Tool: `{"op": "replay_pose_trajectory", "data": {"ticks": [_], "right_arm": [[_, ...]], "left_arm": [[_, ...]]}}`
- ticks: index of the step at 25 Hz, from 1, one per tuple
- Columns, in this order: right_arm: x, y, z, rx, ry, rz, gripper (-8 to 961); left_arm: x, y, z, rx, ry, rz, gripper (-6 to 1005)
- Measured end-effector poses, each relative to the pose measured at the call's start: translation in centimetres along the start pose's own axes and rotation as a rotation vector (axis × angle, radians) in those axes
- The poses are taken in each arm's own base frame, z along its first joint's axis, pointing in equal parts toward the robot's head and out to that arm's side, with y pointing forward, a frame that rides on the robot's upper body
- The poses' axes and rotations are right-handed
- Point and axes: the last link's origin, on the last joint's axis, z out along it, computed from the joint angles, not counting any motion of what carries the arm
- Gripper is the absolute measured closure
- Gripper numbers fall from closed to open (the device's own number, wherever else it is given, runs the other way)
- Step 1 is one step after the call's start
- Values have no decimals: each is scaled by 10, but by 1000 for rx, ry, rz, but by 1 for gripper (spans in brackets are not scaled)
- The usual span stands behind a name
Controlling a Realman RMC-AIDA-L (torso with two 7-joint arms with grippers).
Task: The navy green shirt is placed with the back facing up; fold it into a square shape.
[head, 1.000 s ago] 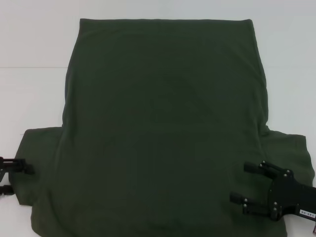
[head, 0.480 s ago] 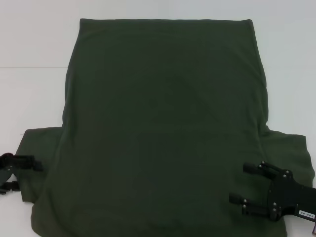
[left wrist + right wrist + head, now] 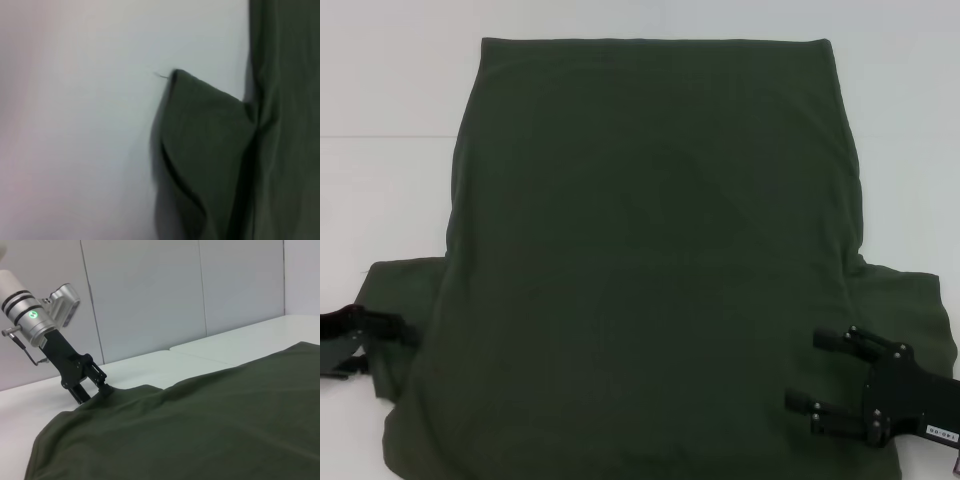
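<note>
On the white table (image 3: 390,90) the navy green shirt (image 3: 650,250) lay flat and spread, its long axis running away from the robot, hem at the far side and both sleeves toward the near edge. The left end effector (image 3: 405,335) sat at the edge of the left sleeve (image 3: 395,290), fingers pointing inward across the cloth; from the right wrist view its fingers (image 3: 100,382) seemed to touch or pinch the sleeve edge, but whether they were clenched on the fabric could not be told. The left wrist view showed that sleeve (image 3: 200,150) with its corner slightly lifted off the table. The right end effector (image 3: 820,375) rested over the right side of the shirt beside the right sleeve (image 3: 910,300), its two fingers spread apart and released, pointing toward the shirt's middle. Each sleeve lay just beside its own arm, so a fold inward across the body looked likely. Nothing else stood on the table to obstruct that.
</note>
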Motion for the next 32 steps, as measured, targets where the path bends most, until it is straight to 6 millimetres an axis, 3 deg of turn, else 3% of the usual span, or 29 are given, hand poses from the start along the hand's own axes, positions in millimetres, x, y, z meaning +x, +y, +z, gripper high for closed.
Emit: {"op": "replay_pose_trajectory", "data": {"ticks": [3,22,32], "right_arm": [[0,0,0,-1,1,1,33],[-2,0,0,-8,-9,-2,34],[-3,-1,-1,-1,-14,-2,34]], "left_arm": [[1,4,2,-2,6,45,260],[6,2,1,14,36,44,943],[13,-2,-16,13,49,62,967]]}}
